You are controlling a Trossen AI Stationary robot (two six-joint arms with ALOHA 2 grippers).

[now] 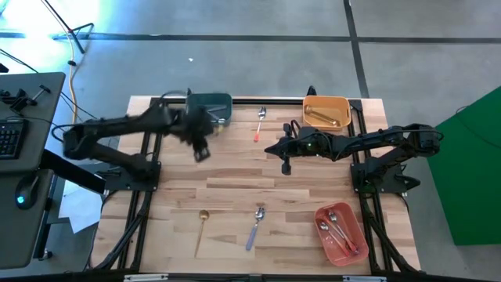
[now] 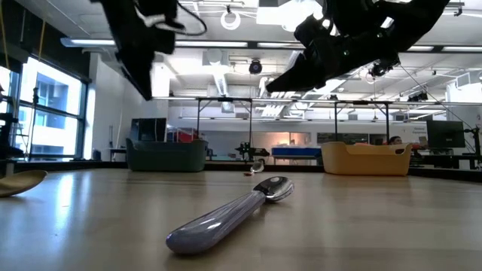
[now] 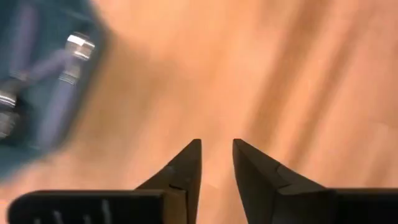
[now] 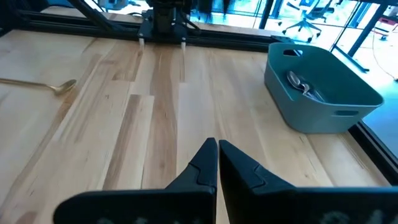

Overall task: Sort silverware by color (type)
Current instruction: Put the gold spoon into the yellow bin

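Three pieces of silverware lie flat on the wooden table: a gold spoon and a lavender-handled spoon near the front edge, and a red-handled spoon at the far middle. My left gripper hovers just in front of the teal bin, fingers slightly apart over bare wood, with nothing between them. Lavender-handled pieces lie in that bin. My right gripper hangs shut above the table's middle right, holding nothing.
An orange bin with gold pieces stands at the far right. A red-pink bin with red-handled spoons stands at the near right. Bare wood lies in the table's middle between the arms.
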